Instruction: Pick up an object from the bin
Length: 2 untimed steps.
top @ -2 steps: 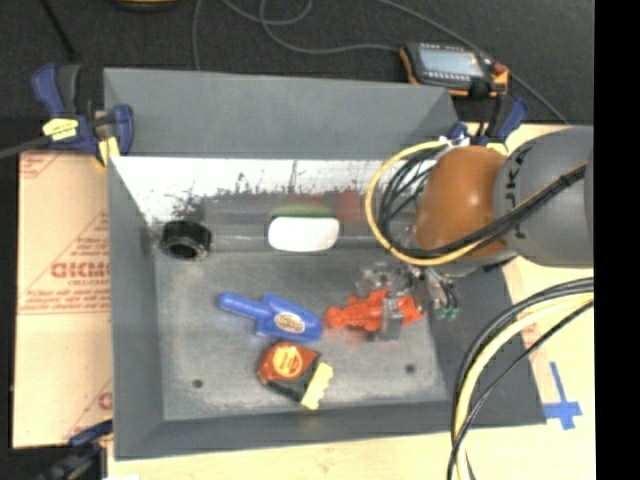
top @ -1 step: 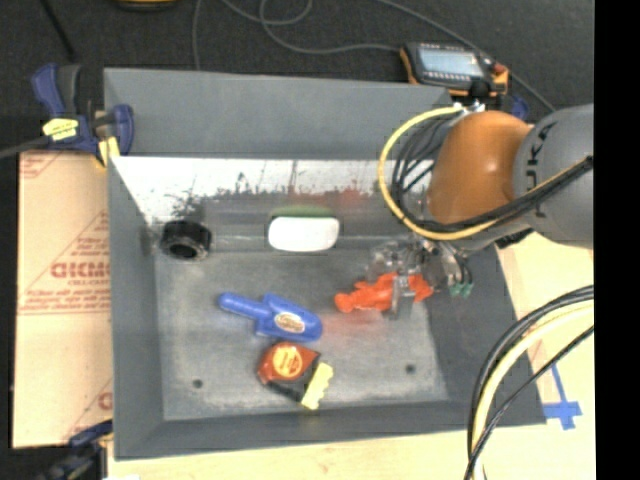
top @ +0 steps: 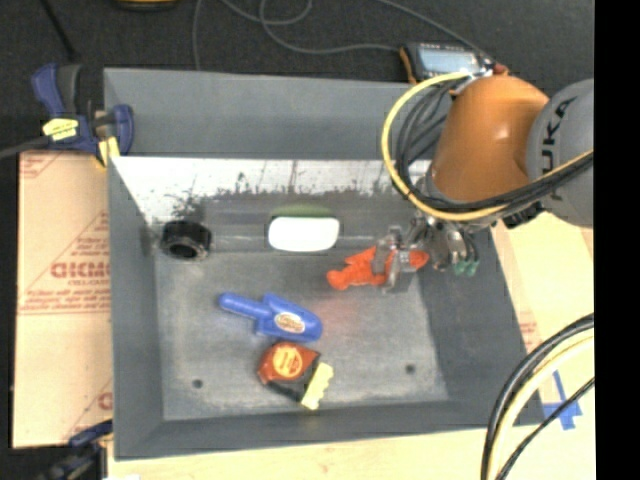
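Wrist cover (top: pixel 488 138): orange dome ringed with cables, topmost in the camera view, over the right rear of the grey bin (top: pixel 420 358).
Gripper (top: pixel 400 260): low at the right end of the orange plastic piece (top: pixel 352 271). Orange shows on either side of it. Whether it is clamped or apart cannot be told.
Position: the piece lies right of centre on the bin floor, near the white oval (top: pixel 302 233).
Handling: probably light, stiff and smooth. The outline is irregular, so take it across a narrow middle part, since an end grip may let it pivot.
Neighbours: black ring (top: pixel 185 238), blue tool (top: pixel 268 314) and tape measure (top: pixel 288 366), all well apart.
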Tool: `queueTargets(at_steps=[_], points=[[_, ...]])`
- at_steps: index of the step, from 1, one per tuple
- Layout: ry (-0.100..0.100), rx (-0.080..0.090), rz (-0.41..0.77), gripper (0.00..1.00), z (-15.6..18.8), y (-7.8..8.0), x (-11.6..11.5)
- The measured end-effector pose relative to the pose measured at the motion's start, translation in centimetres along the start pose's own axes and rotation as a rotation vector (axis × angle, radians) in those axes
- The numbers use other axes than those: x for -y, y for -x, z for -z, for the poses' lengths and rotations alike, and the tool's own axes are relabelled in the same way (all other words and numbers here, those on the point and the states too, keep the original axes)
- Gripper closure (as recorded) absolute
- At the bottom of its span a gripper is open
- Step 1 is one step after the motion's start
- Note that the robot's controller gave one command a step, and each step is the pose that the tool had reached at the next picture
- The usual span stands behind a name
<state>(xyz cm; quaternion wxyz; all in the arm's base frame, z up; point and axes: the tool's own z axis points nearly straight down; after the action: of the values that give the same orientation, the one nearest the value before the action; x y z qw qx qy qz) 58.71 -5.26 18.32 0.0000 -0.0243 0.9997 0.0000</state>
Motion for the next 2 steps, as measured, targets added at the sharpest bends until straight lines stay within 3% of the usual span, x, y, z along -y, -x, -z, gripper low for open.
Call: queueTargets(at_steps=[1,2], points=[[-0.002,0.016,0.007,1.00,-1.7,-1.5,-1.0],[0.001,-0.011,0.030,1.00,-0.4,-2.2,-0.5]])
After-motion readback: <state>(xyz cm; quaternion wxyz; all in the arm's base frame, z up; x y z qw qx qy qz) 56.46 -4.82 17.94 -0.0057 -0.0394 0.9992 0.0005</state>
